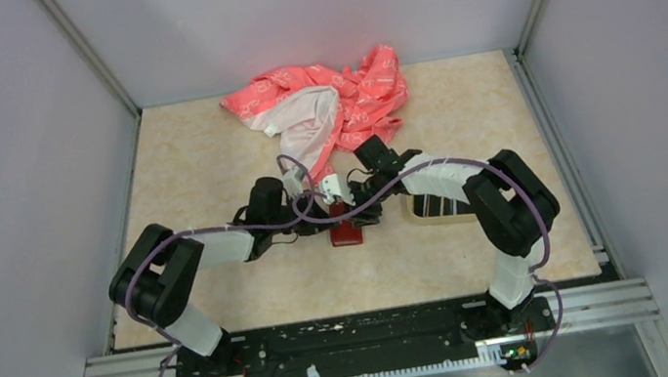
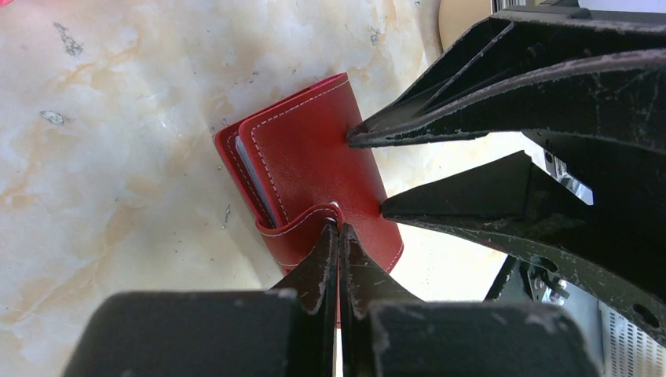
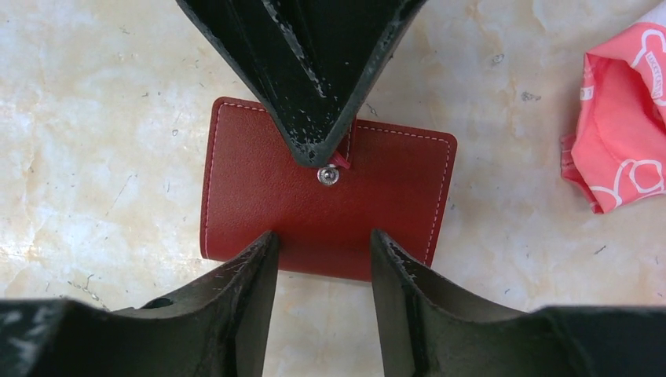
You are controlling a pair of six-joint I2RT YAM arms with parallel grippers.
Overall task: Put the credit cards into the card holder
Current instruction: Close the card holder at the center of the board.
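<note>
The left fingers are pressed together on the thin closing strap of a small dark red stitched leather card holder, right beside its pale metal snap. Facing them, the right fingers stand apart, their tips over the holder's opposite long edge; whether they touch it cannot be told. The holder lies flat and folded between the two pairs, with grey pocket edges showing at its open side and bare tabletop past its short edges. Near the right fingers, on their outer side, sits an oval beige tray holding black striped credit cards. Beyond both pairs, its near corner close by, lies a crumpled pink-and-white patterned cloth. The beige marbled tabletop is speckled and enclosed by pale grey walls.
</note>
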